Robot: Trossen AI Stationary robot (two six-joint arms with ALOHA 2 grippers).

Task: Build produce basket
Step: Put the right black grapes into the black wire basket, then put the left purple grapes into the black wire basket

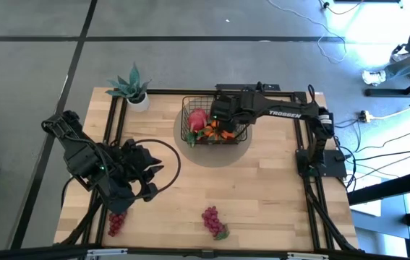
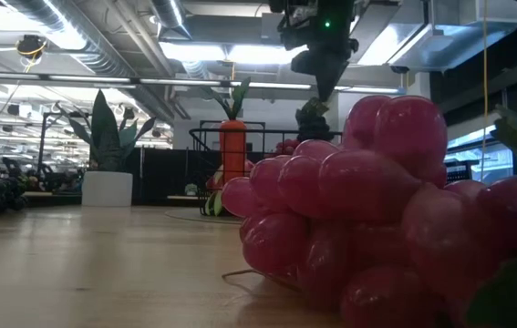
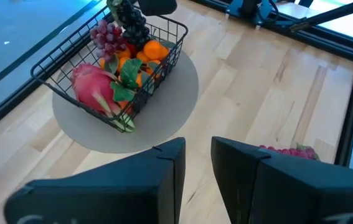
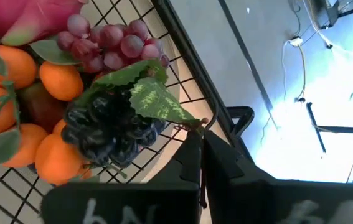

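We see the right gripper (image 1: 223, 115) over the black wire basket (image 1: 188, 108), which stands on a round grey mat (image 1: 215, 155) near the far middle of the table (image 1: 262, 188); in the right wrist view its fingers are closed together on the stem of a black grape bunch (image 4: 111, 130), and the bunch with its green leaf (image 4: 154, 99) hangs just above the other produce; we judge that it is held by the stem so that it can be lowered inside the basket without pushing the pieces already there.

Inside the basket lie a pink fruit with green leaves (image 3: 95, 87), several small oranges (image 4: 58, 81) and a red grape bunch (image 4: 104, 43); the black bunch is being lowered at the corner next to the red one, probably because this part is less full.

The left gripper (image 3: 195, 155) waits over the near left part of the table, looking toward the basket; its fingers stand a little apart and hold nothing.

Two bunches are not yet in the basket: one red bunch (image 1: 118, 220) lies at the near left edge close to the left arm, and another red bunch (image 1: 212, 220) lies at the near middle, very close to the low camera; so we think the task is well advanced but not finished. A potted plant (image 1: 134, 88) stands at the far left corner.
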